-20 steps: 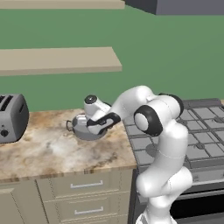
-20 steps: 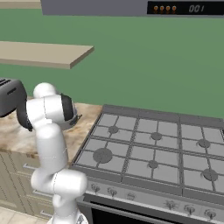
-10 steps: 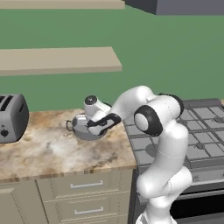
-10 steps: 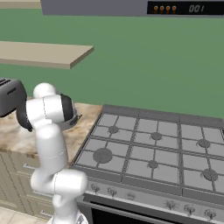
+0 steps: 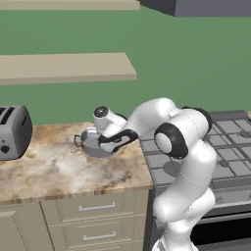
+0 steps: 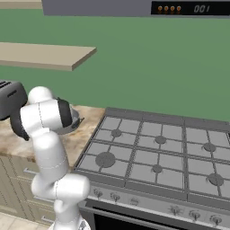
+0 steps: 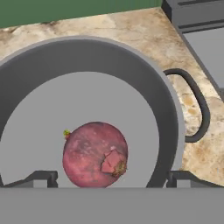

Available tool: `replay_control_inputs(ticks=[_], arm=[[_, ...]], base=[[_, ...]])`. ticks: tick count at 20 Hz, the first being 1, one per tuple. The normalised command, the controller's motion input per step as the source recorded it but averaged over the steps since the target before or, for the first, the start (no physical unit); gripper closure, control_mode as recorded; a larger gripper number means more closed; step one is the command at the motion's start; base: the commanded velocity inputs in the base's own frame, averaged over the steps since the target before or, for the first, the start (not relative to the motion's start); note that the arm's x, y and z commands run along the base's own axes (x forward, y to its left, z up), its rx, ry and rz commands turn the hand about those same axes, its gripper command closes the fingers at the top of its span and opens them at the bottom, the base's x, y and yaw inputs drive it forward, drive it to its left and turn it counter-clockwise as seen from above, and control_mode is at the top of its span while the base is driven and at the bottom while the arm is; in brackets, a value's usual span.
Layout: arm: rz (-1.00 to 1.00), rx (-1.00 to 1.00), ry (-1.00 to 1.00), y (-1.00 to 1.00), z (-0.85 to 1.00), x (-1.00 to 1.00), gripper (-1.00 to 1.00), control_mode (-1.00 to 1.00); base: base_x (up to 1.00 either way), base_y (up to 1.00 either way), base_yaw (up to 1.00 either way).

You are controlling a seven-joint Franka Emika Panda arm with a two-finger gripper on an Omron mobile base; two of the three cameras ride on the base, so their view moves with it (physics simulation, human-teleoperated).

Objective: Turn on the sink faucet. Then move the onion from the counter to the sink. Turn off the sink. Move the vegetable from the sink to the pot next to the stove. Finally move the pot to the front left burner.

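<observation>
Grey toaster (image 5: 13,131), beige wall shelf (image 5: 63,67)

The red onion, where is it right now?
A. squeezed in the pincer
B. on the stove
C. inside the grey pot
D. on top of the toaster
C: in the hand view the onion lies on the floor of the pot, and the pincer stands open above it, its tips clear of the onion.
</observation>
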Motion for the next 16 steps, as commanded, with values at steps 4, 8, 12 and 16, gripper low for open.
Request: replay_control_inputs(ticks=[4,8,12,16], arm=[[-0.14,0.02,-0.02,-0.25,0.09,-0.38,-1.0,-1.0],[-0.14,0.03,-0.02,-0.34,0.13,-0.24,-1.0,-1.0],[-0.12,0.01,-0.03,-0.37,0.17,-0.06,-1.0,-1.0],[-0.11,0.02,0.0,-0.26,0.07,0.0,-1.0,-1.0]], base=[[0.0,0.0,0.0],[0.0,0.0,0.0],[0.0,0.0,0.0],[0.0,0.0,0.0]])
